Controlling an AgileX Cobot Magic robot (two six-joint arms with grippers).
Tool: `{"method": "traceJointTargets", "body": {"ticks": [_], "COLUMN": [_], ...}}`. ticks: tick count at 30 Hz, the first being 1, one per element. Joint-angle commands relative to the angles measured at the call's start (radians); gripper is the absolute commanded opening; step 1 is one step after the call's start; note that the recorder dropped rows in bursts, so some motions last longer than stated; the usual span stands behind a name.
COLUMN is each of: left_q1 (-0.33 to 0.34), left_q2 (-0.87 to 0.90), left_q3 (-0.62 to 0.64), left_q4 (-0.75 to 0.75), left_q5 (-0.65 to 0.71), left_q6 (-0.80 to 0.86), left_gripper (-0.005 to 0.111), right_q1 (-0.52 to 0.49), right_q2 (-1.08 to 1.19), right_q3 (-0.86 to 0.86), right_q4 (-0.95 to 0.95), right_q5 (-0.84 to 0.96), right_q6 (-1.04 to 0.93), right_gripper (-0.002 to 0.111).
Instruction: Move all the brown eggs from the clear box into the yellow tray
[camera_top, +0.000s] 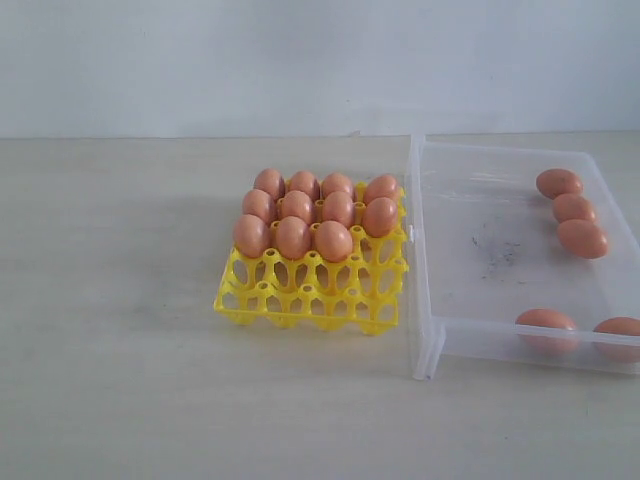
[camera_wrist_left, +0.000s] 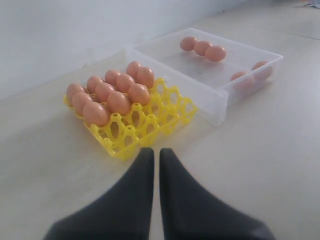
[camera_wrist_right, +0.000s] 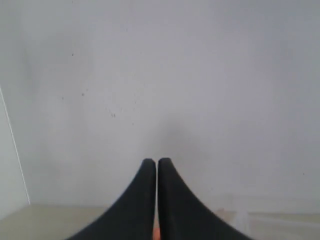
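Now, left gripper (camera_wrist_left: 156, 150): dark fingers drawn together with only a thin slit between them, nothing gripped; it hangs over bare table (camera_top: 120, 350) and points at the tray.
Right gripper (camera_wrist_right: 156, 161): fingers pressed together, nothing seen between the tips; it faces the pale wall (camera_wrist_right: 200, 75). A sliver of orange shows low between the fingers, and what it is cannot be told.
Yellow tray (camera_top: 310, 290): flat on the table, near the left gripper but apart from it. In the exterior view it sits just left of the box; whether the two touch cannot be told.
Brown eggs (camera_top: 297, 207): eleven seated in the tray's far cups, four in the back row, four in the next, three in the third. The right-hand cup of that third row and the near rows show bare yellow.
Clear box (camera_top: 500, 335): on the table at the right of the exterior view. It holds five more eggs: three touching in a line at its far right side, two against its near wall. Dark smudges mark the floor between them.
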Motion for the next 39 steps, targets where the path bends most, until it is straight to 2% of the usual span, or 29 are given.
{"method": "traceJointTargets", "body": {"ticks": [1, 3, 10, 17, 21, 25, 27, 31, 35, 39], "left_q1": [0.070, 0.100, 0.227, 0.344, 0.436, 0.477, 0.477, 0.477, 0.477, 0.477], "left_q2": [-0.069, -0.069, -0.069, -0.069, -0.069, -0.069, -0.069, -0.069, -0.069, -0.069], "left_q3": [0.064, 0.099, 0.231, 0.231, 0.231, 0.231, 0.231, 0.231, 0.231, 0.231], "left_q4": [-0.008, -0.008, -0.008, 0.003, 0.003, 0.003, 0.003, 0.003, 0.003, 0.003], "left_q5": [-0.062, -0.142, -0.275, -0.241, -0.241, -0.241, -0.241, -0.241, -0.241, -0.241], "left_q6": [0.007, 0.007, 0.007, 0.007, 0.007, 0.007, 0.007, 0.007, 0.007, 0.007], "left_gripper": [0.004, 0.004, 0.004, 0.004, 0.004, 0.004, 0.004, 0.004, 0.004, 0.004], "right_q1": [0.000, 0.000, 0.000, 0.000, 0.000, 0.000, 0.000, 0.000, 0.000, 0.000], "right_q2": [0.017, 0.044, 0.278, 0.598, 0.819, 1.024, 1.087, 1.128, 1.152, 1.176], "right_q3": [-0.042, -0.106, -0.384, -0.716, -0.910, -1.066, -1.100, -1.100, -1.098, -1.084], "right_q4": [-0.044, -0.044, -0.044, -0.040, -0.008, -0.008, -0.047, -0.067, -0.065, -0.086], "right_q5": [0.214, 0.378, 0.861, 1.136, 1.327, 1.739, 1.771, 1.771, 1.753, 1.709], "right_q6": [-0.040, -0.076, -0.020, -0.177, -0.419, -0.832, -0.937, -0.930, -1.016, -1.121], "right_gripper": [0.000, 0.000, 0.000, 0.000, 0.000, 0.000, 0.000, 0.000, 0.000, 0.012]}}
